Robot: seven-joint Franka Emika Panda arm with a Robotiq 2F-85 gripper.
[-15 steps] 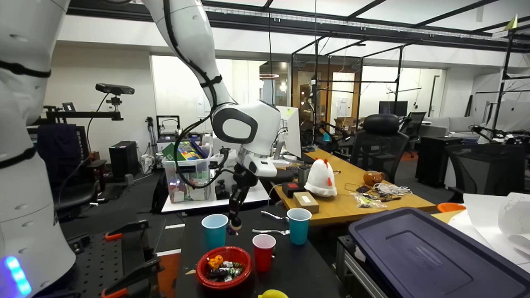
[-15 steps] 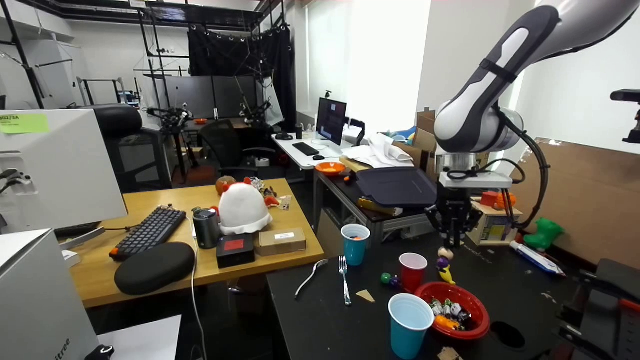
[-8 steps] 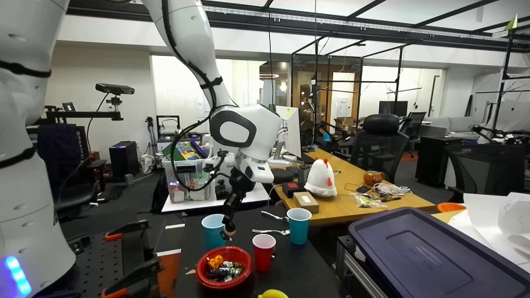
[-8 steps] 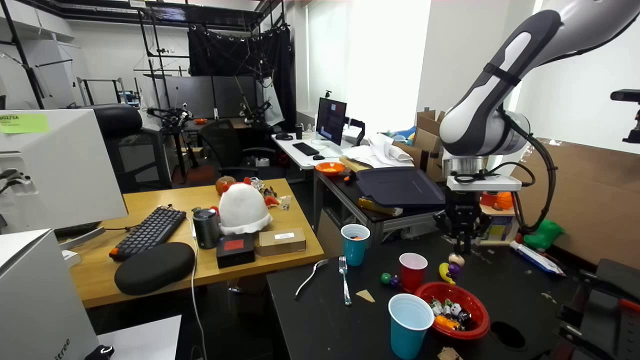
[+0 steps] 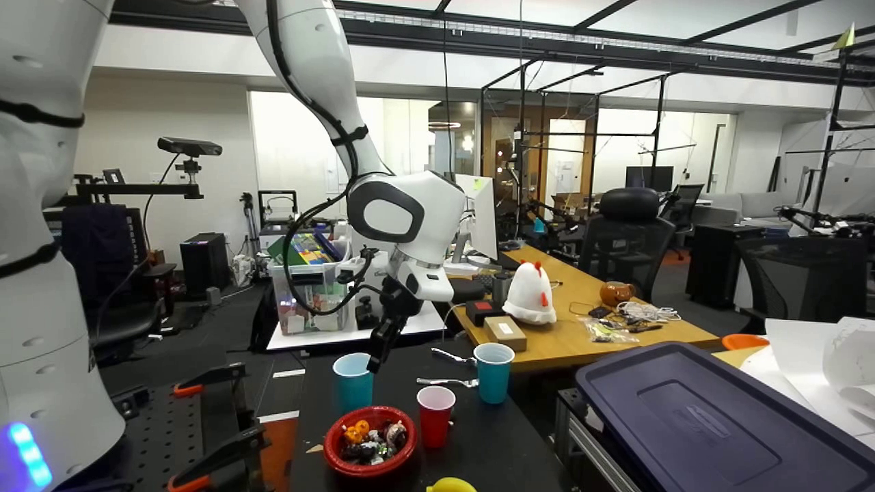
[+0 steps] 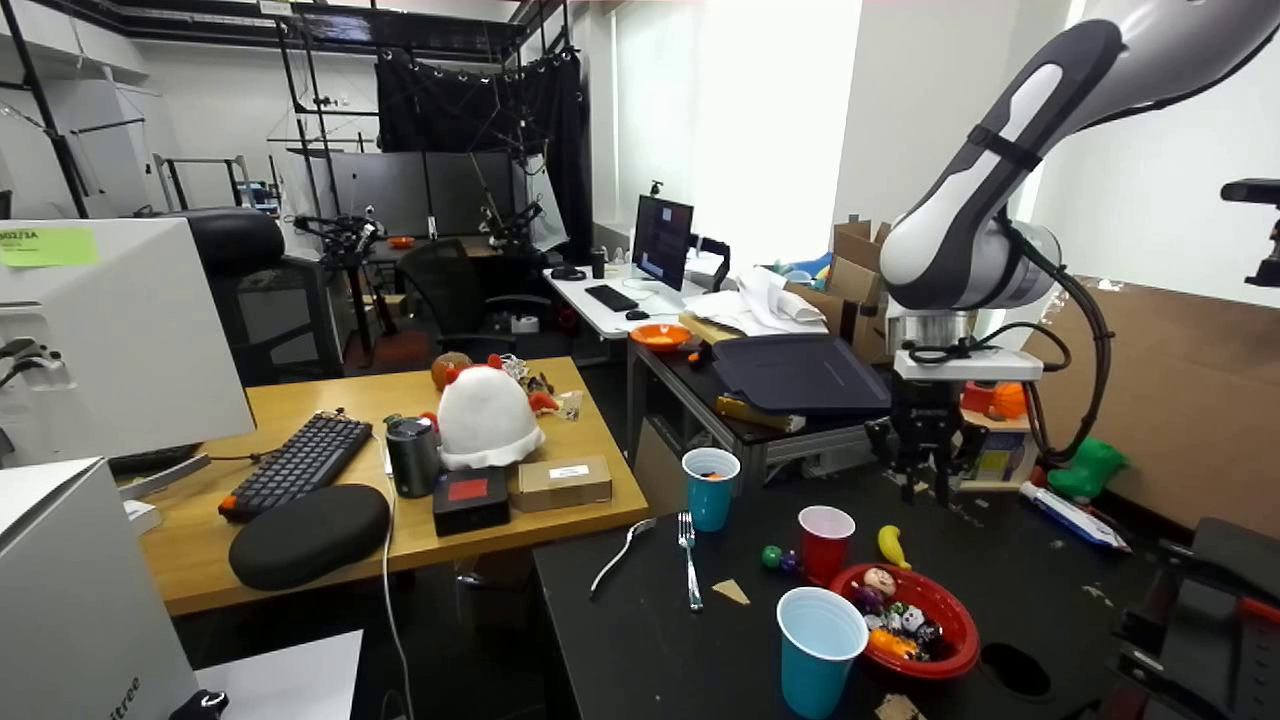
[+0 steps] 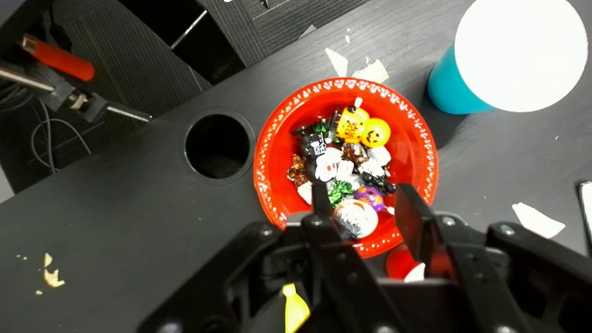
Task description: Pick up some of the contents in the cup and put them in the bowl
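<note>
The red bowl sits on the black table and holds orange, green, black and white wrapped bits; it shows in both exterior views. A white ball piece with a purple ball lies in it. My gripper is open and empty above the bowl, its fingers apart; it also shows in the exterior views. A teal-blue cup near the fork has orange bits inside. Another teal-blue cup stands beside the bowl; its contents cannot be seen.
A red cup stands close to the bowl, with a green ball beside it. A yellow banana-shaped piece lies near the bowl. A fork lies on the table. A round hole is in the tabletop.
My gripper moved a little toward the bowl while holding the white-and-purple ball piece, then opened. The piece dropped from the fingertips into the bowl.
</note>
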